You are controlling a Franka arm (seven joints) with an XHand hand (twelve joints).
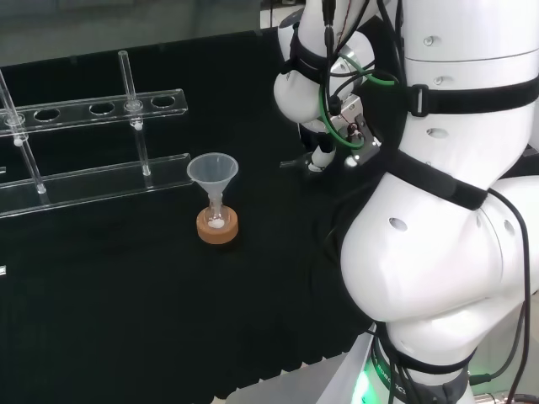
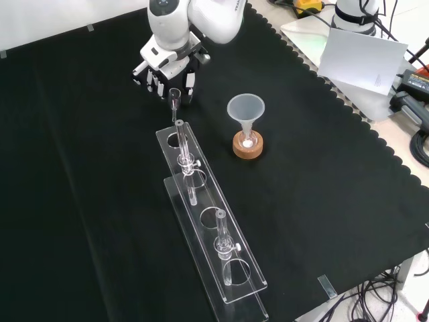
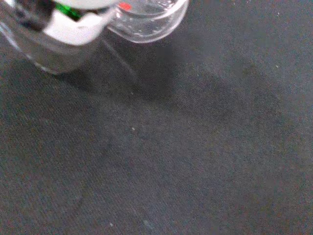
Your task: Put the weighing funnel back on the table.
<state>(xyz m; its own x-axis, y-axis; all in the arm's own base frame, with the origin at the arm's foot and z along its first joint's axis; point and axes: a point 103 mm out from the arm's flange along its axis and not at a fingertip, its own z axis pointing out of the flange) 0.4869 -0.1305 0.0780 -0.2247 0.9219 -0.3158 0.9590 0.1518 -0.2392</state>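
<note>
Front view, left to right: bare black cloth on the left. Next is the hand at the top, fingers pointing down and closed in a pinch on the weighing funnel. The small clear piece sticks out from the fingertips, long axis near level, narrow end toward the tube rack. It seems just above the cloth, contact can't be told. Wrist view agrees: clear rounded piece close by the white part of the hand, cloth right beneath.

Key relation: the piece sticks out sideways from the hand toward the rack, the put-down is mostly straight down, and it likely has to tip only a little to lie flat. Just below it in the view sits the end of the clear tube rack with an upright tube. That's close, so a knock is possible if the piece falls that way; open cloth lies to the view's left.

Further right the funnel stands in its flask on the cork ring, well apart, not involved
</note>
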